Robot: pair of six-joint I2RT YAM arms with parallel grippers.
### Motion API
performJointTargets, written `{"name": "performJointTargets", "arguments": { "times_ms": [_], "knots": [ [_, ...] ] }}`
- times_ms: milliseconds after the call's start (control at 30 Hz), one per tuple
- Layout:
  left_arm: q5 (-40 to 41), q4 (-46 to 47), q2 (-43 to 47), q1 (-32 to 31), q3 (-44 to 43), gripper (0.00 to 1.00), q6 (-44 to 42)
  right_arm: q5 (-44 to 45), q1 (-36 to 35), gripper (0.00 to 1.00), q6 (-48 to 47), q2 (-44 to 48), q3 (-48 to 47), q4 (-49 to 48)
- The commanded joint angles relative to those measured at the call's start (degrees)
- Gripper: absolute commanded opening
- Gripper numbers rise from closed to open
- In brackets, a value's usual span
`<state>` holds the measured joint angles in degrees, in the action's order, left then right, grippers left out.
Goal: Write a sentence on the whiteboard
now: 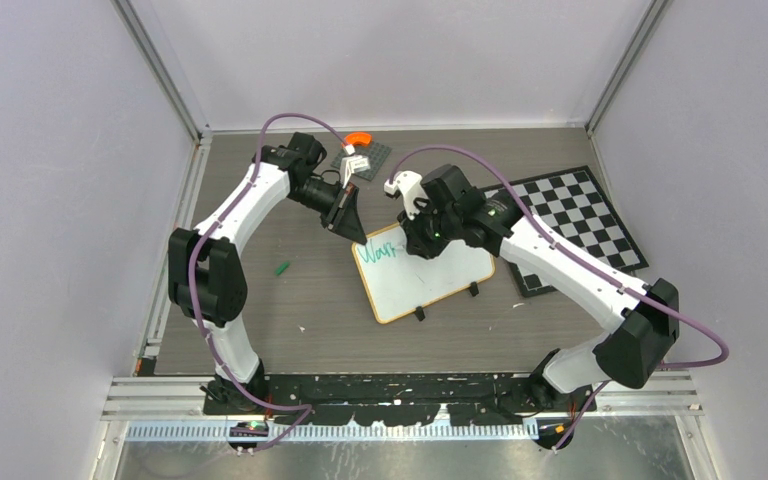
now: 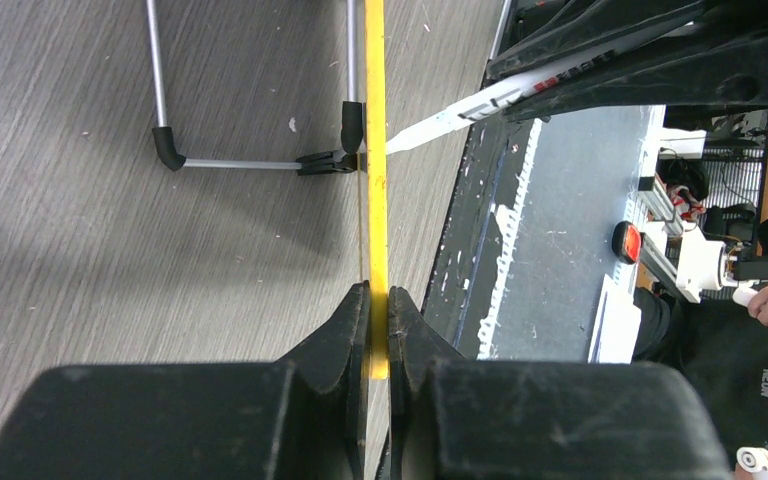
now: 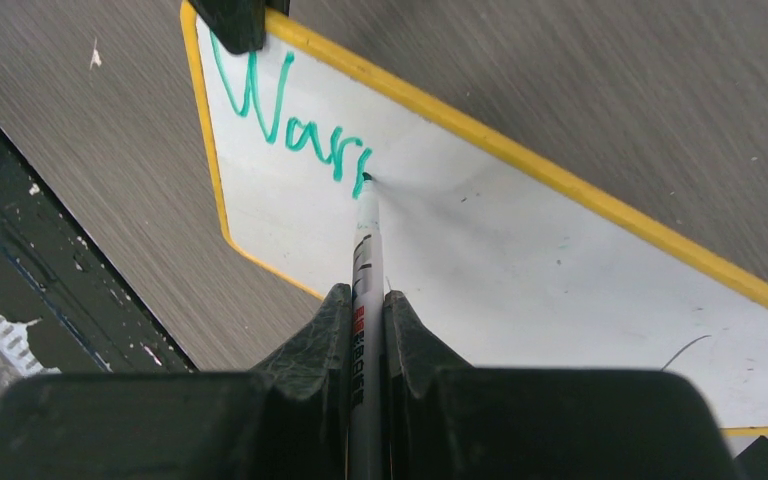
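Note:
The whiteboard (image 1: 430, 278) with its orange-yellow frame lies tilted at the table's middle. Green lettering reading "War" plus a started stroke (image 3: 290, 125) runs along its top left; it also shows in the top view (image 1: 378, 251). My left gripper (image 1: 358, 230) is shut on the board's top-left frame edge (image 2: 377, 200), seen edge-on in the left wrist view (image 2: 378, 330). My right gripper (image 3: 365, 310) is shut on a white marker (image 3: 365, 260). The marker's green tip (image 3: 365, 180) touches the board just after the last letter. The marker also shows in the left wrist view (image 2: 460, 112).
A black-and-white checkerboard (image 1: 580, 225) lies right of the whiteboard, under the right arm. A green marker cap (image 1: 282, 268) lies on the table to the left. A dark mat with an orange ring (image 1: 360, 137) sits at the back. The board's wire stand (image 2: 240, 160) rests on the table.

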<state>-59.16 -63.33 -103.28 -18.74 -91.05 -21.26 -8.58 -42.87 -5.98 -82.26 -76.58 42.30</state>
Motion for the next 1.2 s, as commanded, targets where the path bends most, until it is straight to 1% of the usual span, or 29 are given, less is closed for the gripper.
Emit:
{"name": "performJointTargets", "arguments": {
  "times_ms": [0, 467, 633, 933, 1167],
  "knots": [
    [-2.5, -1.0, 2.7, -0.9, 0.4, 0.0, 0.0, 2.1, 0.9, 0.0, -0.9, -0.3, -4.0, -3.1],
    [-2.5, -0.9, 2.8, -0.9, 0.5, 0.0, -0.1, 1.2, 1.4, 0.0, -1.2, 1.0, 0.2, -1.9],
    [-2.5, -0.9, 2.7, -0.9, 0.5, 0.0, 0.0, 0.8, 1.3, 0.0, -1.1, 0.9, -0.5, -1.5],
    [-2.5, -0.9, 3.0, -0.9, 0.5, 0.0, 0.0, 1.6, 1.4, 0.0, -1.3, -0.3, -4.6, -1.3],
    [-2.4, -0.8, 2.9, -0.9, 0.6, 0.0, -0.1, 2.5, 1.8, 0.0, -1.6, -0.3, -4.2, -1.4]
  ]
}}
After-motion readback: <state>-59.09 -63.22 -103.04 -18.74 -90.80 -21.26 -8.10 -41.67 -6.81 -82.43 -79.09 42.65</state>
